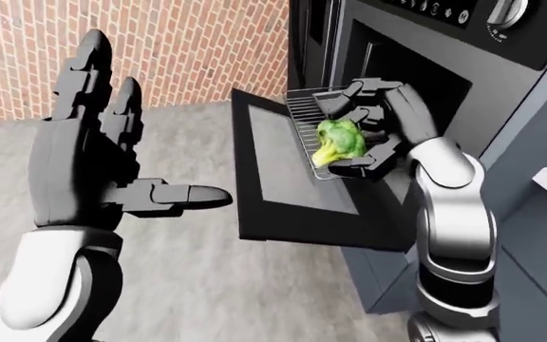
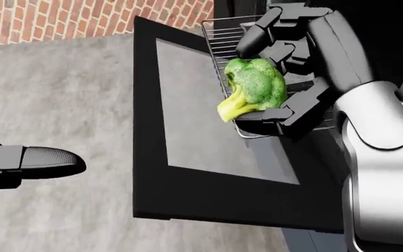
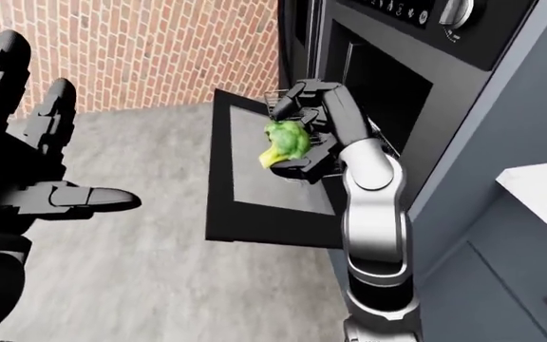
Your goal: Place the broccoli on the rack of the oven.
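Above the pulled-out rack (image 2: 219, 39), at the upper right of the head view: right hand (image 2: 278, 68), black fingers (image 2: 257, 32) curled over the top and another finger under the stalk, clamped on the broccoli (image 2: 252, 86). Broccoli: 1 green head, pale yellow stalk pointing lower left, held over the rack's near edge, not resting on the wires as far as can be told. Oven door (image 2: 187, 136): lowered flat, dark frame, grey glass pane. Oven (image 1: 425, 64): cavity open, knob at the top right of the left-eye view. Left hand (image 1: 98, 167): raised at left, fingers spread apart, holding nothing. Brick wall (image 1: 188, 50); grey floor (image 2: 55, 94).
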